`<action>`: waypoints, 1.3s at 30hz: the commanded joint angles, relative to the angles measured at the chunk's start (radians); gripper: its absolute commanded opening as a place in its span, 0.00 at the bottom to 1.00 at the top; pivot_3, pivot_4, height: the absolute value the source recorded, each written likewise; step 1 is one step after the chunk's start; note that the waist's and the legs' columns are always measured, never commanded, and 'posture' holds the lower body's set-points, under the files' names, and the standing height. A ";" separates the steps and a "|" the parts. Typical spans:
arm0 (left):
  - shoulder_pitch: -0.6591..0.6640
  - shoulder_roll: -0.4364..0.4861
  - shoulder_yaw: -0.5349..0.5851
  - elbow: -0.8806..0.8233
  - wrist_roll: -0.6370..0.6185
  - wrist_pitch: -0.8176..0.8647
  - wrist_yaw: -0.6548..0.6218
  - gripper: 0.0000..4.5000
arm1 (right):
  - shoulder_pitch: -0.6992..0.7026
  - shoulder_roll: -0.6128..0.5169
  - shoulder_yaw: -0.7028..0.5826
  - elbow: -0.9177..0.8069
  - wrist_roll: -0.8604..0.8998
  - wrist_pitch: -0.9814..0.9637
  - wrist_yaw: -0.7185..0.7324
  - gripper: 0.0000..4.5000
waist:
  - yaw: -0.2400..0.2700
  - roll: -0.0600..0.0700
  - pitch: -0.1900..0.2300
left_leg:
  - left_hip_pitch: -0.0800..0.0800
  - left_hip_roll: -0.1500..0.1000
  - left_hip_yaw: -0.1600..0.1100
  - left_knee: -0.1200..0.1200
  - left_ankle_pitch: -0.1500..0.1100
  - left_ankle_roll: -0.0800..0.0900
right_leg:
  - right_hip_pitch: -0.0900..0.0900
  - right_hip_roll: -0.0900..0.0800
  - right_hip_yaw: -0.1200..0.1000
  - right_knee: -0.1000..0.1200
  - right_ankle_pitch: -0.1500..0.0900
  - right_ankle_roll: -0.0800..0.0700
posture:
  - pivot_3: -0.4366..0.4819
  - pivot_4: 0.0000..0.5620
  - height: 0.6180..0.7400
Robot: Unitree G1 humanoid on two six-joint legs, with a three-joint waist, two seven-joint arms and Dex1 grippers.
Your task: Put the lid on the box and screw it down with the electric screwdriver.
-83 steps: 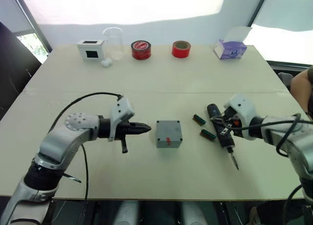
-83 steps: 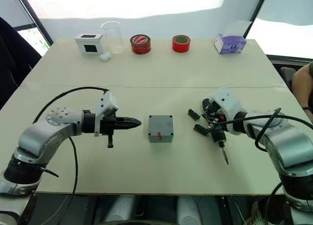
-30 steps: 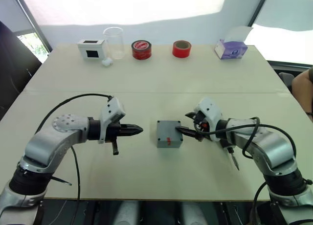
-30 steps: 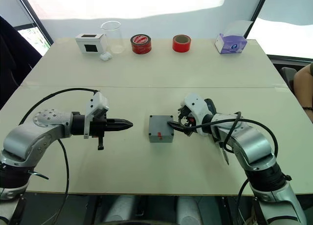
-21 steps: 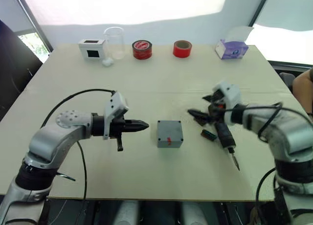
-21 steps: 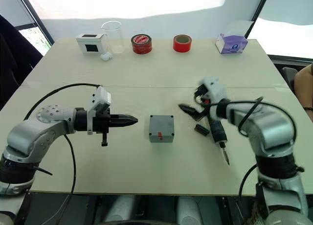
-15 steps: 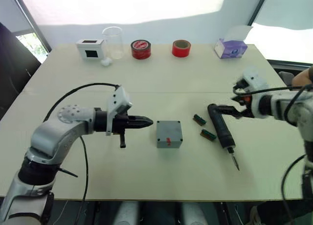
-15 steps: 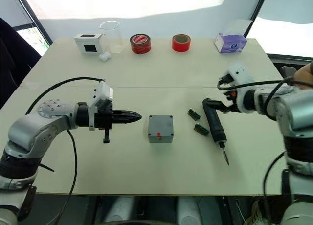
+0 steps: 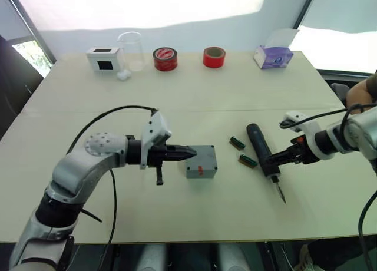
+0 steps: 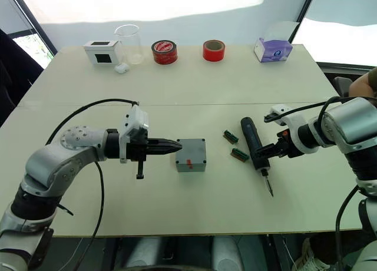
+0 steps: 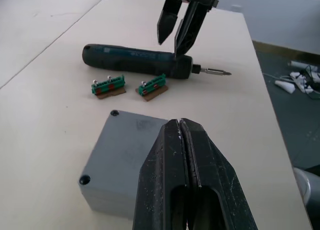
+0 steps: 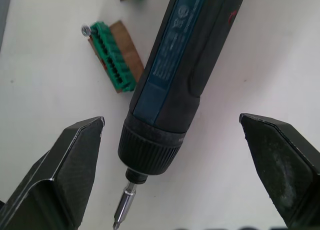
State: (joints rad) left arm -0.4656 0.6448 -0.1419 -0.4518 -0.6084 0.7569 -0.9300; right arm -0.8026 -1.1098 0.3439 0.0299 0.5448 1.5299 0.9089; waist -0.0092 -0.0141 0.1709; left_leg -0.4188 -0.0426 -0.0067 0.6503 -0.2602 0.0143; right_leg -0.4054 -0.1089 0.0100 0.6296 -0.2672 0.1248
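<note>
Around the electric screwdriver [image 12: 187,75], the right tool [image 12: 175,172] is gaping wide; closing off-centre risks rolling it. Left tool [image 9: 189,152], pinched closed, is hovering by the box [image 9: 203,162].

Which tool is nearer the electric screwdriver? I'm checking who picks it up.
The right tool: it straddles the electric screwdriver near its bit end, fingers open. The left tool is shut at the box, beyond the green strips.
</note>
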 commanded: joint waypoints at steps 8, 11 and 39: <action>0.044 -0.014 0.018 -0.071 0.000 -0.015 0.066 0.00 | -0.065 0.068 0.124 0.139 -0.105 -0.069 -0.003 1.00 | -0.001 0.000 0.000 | -0.002 0.000 0.000 0.002 0.000 0.000 | -0.002 0.001 -0.001 0.001 0.000 0.000 | 0.48 0.27 1.00; 0.044 -0.023 0.015 -0.067 0.002 -0.016 0.075 0.00 | -0.070 0.089 0.173 0.176 -0.152 -0.109 -0.009 1.00 | -0.001 -0.001 -0.001 | -0.002 0.000 0.000 0.003 0.000 0.000 | -0.002 0.002 -0.001 0.001 0.000 0.000 | 0.48 0.27 1.00; 0.026 0.064 0.063 0.073 0.021 -0.040 0.007 0.00 | -0.070 0.357 -0.503 0.150 -0.248 -0.935 -0.402 0.39 | 0.011 0.001 -0.001 | -0.014 0.001 0.003 0.001 0.007 -0.011 | -0.017 0.005 0.002 0.003 0.007 -0.002 | 0.48 0.27 1.00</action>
State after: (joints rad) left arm -0.4097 0.6988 -0.1009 -0.3865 -0.5924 0.7398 -0.8946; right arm -0.8606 -0.8176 0.0457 0.3487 0.2166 0.8202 0.5810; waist 0.0017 -0.0127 0.1702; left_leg -0.4348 -0.0401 -0.0024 0.6520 -0.2525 0.0024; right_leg -0.4259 -0.1021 0.0126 0.6328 -0.2606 0.1224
